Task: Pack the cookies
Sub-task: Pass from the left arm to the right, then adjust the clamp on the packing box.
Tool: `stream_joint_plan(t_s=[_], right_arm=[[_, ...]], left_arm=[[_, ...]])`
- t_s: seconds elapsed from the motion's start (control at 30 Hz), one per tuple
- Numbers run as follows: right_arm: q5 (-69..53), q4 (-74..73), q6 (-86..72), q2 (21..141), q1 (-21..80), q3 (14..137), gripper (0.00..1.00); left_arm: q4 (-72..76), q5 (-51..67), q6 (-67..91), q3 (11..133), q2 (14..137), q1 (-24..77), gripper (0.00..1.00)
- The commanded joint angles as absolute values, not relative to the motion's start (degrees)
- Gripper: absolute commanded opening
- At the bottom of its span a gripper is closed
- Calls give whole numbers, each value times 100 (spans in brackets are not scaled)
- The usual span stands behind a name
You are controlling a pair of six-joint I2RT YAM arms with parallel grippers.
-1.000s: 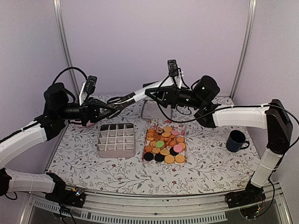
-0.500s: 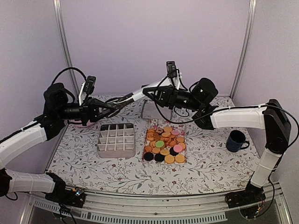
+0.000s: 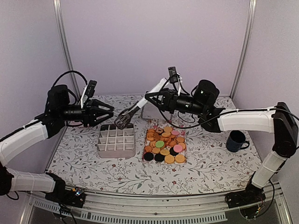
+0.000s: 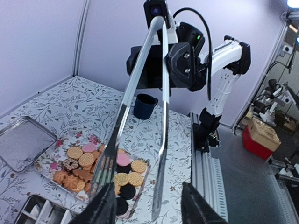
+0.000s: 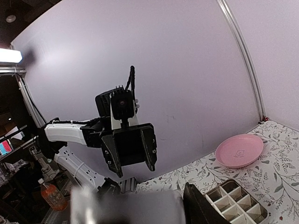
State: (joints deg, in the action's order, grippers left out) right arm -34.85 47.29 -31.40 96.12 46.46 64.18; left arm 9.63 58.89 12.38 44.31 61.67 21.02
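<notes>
Left claw (image 3: 106,113): fingers apart, empty, left of grey gridded box (image 3: 117,141). Right claw (image 3: 150,96): clamped on long metal tongs (image 3: 135,108), handle end hidden, tips at box's far edge. Small round cookies (image 3: 164,142): right of box.

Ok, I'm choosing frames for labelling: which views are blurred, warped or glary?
Top external: evenly lit, mostly sharp. Left wrist: tongs crisp, its own fingers blurred at the bottom. Right wrist: fisheye bends the wall post, a grey shape near the lens is smeared, a lamp glares at left.

Even bright light; right-wrist foreground blurred, perhaps motion.
</notes>
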Motion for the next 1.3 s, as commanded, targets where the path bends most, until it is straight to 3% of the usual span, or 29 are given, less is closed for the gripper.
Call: stream_joint_plan(t_s=[0.0, 0.1, 0.2, 0.37, 0.73, 0.87, 1.27], right_arm=[[-2852, 3958, -2556, 9044, 4555, 6253, 46], [-2570, 3415, -2126, 8700, 4482, 6087, 46], [-2317, 3072, -1838, 8413, 4411, 5892, 46], [-2029, 2592, -1549, 8294, 4377, 5763, 40], [-2220, 2337, -1539, 8830, 4399, 6213, 39], [-1955, 2256, -1601, 8920, 4403, 6331, 45], [-1946, 2170, -1671, 9994, 4410, 7310, 45]], left_arm=[[-909, 5740, 43, 5090, 6534, 1660, 59], [-2666, 5361, -1046, 5817, 7021, 1395, 67], [-3880, 4773, -1840, 6427, 7568, 1183, 68], [-4706, 4186, -2228, 6893, 8308, 883, 68], [-3466, 4768, -1654, 6436, 8169, 1041, 73], [-3260, 4852, -1439, 6548, 8325, 1187, 75], [-1842, 4837, -289, 7271, 9004, 1613, 79]])
